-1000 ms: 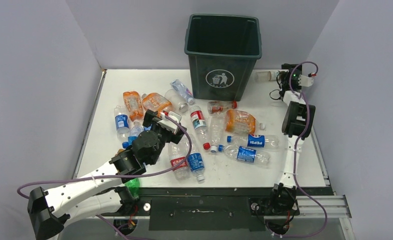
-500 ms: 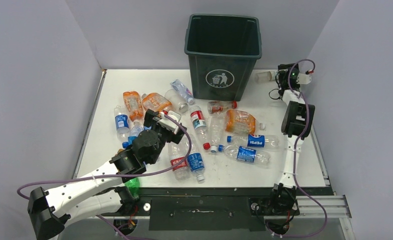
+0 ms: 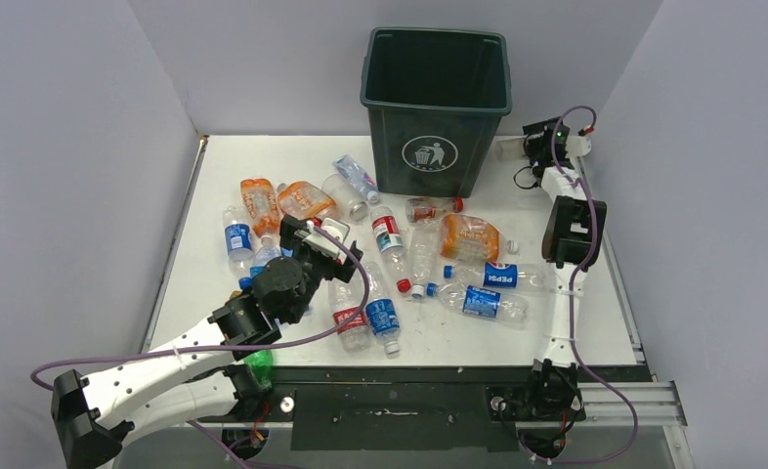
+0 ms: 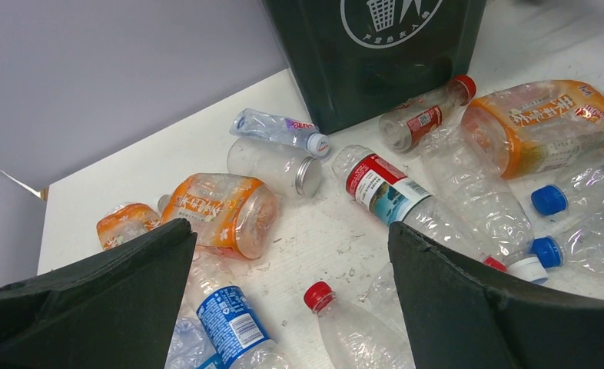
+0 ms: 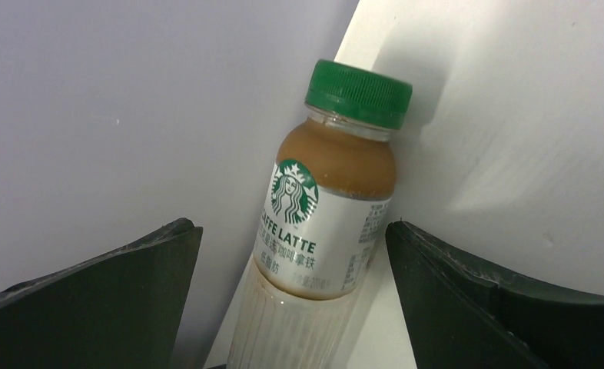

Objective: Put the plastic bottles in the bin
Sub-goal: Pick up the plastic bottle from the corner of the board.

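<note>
- Since a second ago my right gripper (image 5: 293, 254) swung left toward the bin (image 3: 437, 107), fingers spread wide, empty, latte bottle (image 5: 326, 207) just ahead
- left gripper (image 4: 291, 246) gaping too, empty, over plastic bottles (image 3: 387, 234) lying before the bin

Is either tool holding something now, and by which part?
Nothing is held. The left tool hangs open above the plastic bottles. The right tool stands open in front of a latte bottle, not touching it.

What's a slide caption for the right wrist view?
Right pincer, open, framing a green-capped latte bottle lying where table meets wall.
</note>
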Controlling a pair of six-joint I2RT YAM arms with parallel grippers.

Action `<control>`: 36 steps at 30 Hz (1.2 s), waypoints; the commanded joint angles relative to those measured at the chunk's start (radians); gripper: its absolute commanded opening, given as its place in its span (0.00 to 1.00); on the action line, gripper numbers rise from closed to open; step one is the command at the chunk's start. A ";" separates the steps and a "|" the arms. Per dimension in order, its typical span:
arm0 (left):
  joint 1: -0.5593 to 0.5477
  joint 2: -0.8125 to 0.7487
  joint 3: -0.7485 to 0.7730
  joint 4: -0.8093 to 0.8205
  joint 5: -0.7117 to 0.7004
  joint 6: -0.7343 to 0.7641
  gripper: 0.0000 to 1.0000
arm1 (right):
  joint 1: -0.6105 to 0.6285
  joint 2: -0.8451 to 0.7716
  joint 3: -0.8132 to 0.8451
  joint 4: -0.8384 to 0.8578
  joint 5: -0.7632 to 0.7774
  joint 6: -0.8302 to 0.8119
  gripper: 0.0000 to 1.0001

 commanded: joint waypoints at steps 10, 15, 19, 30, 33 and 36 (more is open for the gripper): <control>-0.013 -0.018 0.025 0.019 0.003 -0.011 0.96 | -0.014 0.015 -0.088 -0.081 -0.090 -0.022 0.58; -0.014 -0.023 0.031 0.015 0.006 -0.020 0.96 | -0.023 -0.075 -0.178 -0.008 -0.099 -0.031 0.44; -0.015 -0.041 0.030 0.016 -0.001 -0.021 0.96 | -0.027 -0.177 -0.246 0.044 -0.100 -0.043 0.32; -0.019 -0.104 0.033 0.030 -0.016 -0.062 0.96 | -0.005 -0.614 -0.496 0.135 0.045 -0.120 0.05; -0.029 -0.130 0.026 0.042 -0.032 -0.063 0.96 | 0.006 -0.750 -0.552 0.082 0.106 -0.206 0.05; -0.035 -0.144 0.019 0.056 -0.050 -0.057 0.96 | 0.036 -0.927 -0.633 0.034 0.201 -0.293 0.05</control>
